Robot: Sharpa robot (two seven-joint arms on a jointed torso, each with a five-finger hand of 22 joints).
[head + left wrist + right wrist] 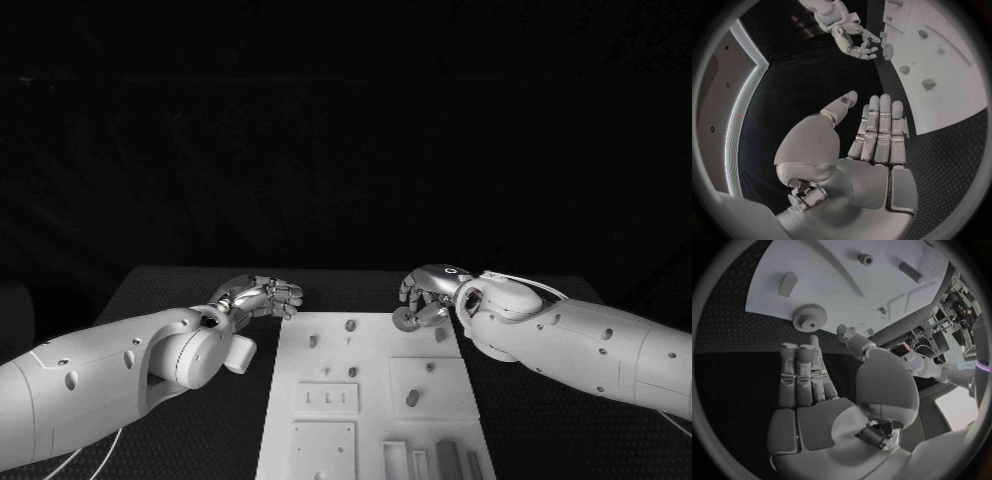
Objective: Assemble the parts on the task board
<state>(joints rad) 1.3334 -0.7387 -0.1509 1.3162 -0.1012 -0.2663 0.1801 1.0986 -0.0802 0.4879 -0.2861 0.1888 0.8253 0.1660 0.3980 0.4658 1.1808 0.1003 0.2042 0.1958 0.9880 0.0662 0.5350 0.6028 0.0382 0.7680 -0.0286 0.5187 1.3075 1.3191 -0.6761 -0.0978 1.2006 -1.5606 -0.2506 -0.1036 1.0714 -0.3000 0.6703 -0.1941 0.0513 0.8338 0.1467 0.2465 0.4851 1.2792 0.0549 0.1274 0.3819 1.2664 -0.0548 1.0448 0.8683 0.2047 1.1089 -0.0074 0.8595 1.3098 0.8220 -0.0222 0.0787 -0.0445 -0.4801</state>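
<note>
Black table, white task board studded with small grey parts.

The head camera looks down from above and behind the arms onto the board, which runs from centre to 6 o'clock. Each wrist camera sits close behind its own palm, looking along the fingers. The left wrist view faces the board's far corner and the right hand. The right wrist view meets the board too, and the left hand.
</note>
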